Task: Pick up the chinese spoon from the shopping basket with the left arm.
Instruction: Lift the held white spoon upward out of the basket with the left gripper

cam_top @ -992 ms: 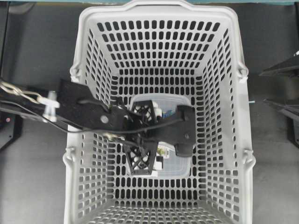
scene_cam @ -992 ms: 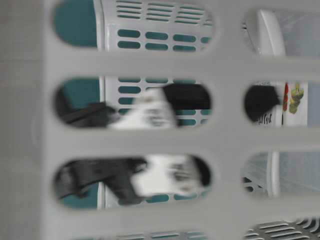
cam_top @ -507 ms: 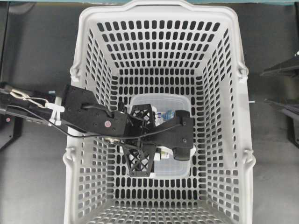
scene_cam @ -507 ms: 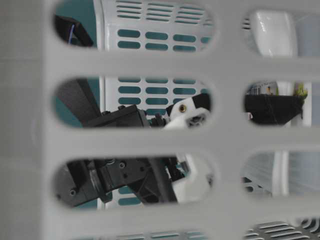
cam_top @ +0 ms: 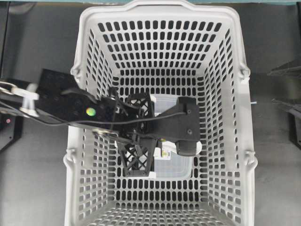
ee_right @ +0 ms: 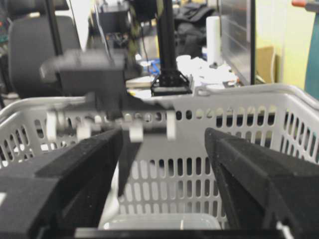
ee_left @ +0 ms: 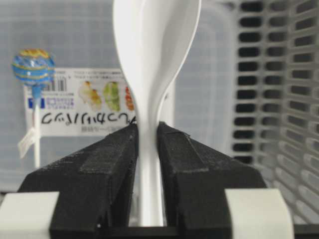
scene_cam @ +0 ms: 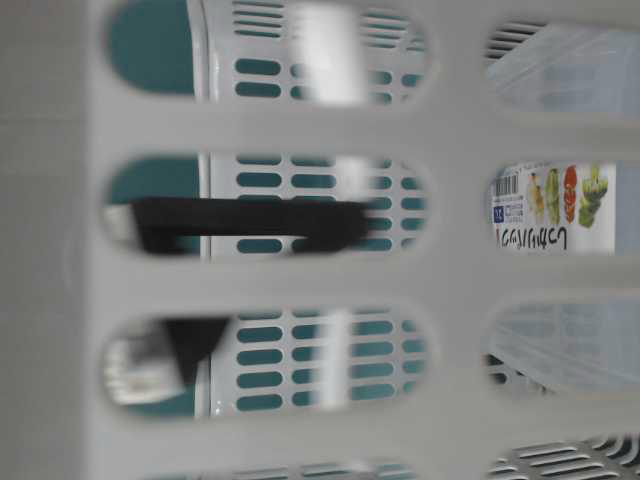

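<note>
My left gripper (ee_left: 148,134) is shut on the handle of the glossy white chinese spoon (ee_left: 152,74), whose bowl points towards the camera. The spoon hangs above the clear labelled container (ee_left: 79,45), inside the grey shopping basket (ee_left: 279,74). In the overhead view the left arm (cam_top: 70,106) reaches over the basket's (cam_top: 235,141) left wall, and its lattice gripper (cam_top: 140,134) hides part of the spoon. My right gripper (ee_right: 163,139) is open and empty outside the basket (ee_right: 249,114).
The clear container (cam_top: 176,165) with a printed label lies on the basket floor; its label shows in the table-level view (scene_cam: 550,210). A lollipop (ee_left: 33,67) lies by the label. Basket walls enclose the left gripper. The right arm (cam_top: 287,70) rests at the right edge.
The left gripper has risen inside the basket with the spoon in it. In the table-level view it is now only a blur. The right arm has not moved.
</note>
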Controlling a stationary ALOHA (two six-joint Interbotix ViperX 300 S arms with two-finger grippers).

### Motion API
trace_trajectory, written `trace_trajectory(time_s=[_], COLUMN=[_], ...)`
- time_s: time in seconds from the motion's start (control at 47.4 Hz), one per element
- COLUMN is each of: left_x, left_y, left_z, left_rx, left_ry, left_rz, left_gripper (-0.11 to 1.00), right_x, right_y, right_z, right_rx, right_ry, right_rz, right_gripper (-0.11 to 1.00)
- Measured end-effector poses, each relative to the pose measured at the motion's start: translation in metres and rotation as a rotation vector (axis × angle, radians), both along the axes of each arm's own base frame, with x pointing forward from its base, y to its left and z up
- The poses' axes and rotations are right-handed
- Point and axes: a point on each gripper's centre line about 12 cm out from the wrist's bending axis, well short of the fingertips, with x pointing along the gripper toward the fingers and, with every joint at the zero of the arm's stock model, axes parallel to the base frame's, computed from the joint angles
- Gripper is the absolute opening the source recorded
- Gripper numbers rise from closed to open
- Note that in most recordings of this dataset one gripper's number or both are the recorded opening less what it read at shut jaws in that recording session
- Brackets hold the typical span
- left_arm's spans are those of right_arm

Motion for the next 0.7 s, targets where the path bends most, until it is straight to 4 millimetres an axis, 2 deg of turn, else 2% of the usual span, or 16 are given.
trace_trajectory(time_s=[0.211, 0.338, 0.464, 0.696], left_x=[-0.001, -0.001, -0.001, 0.0], left_y=[0.0, 0.0, 0.0, 0.0], left_z=[0.06, 0.088, 0.099, 0.095], left_rx=[-0.006, -0.013, -0.015, -0.012], left_ry=[-0.047, -0.079, -0.088, -0.076], left_rz=[0.004, 0.006, 0.008, 0.006], left_gripper=[0.12, 0.12, 0.12, 0.12], right_x=[-0.001, -0.001, -0.001, -0.001], right_y=[0.0, 0.0, 0.0, 0.0], right_z=[0.001, 0.001, 0.001, 0.001], right_rx=[0.002, 0.002, 0.002, 0.002], right_ry=[-0.003, -0.005, -0.005, -0.008], right_rz=[0.0, 0.0, 0.0, 0.0], right_gripper=[0.65, 0.65, 0.65, 0.65])
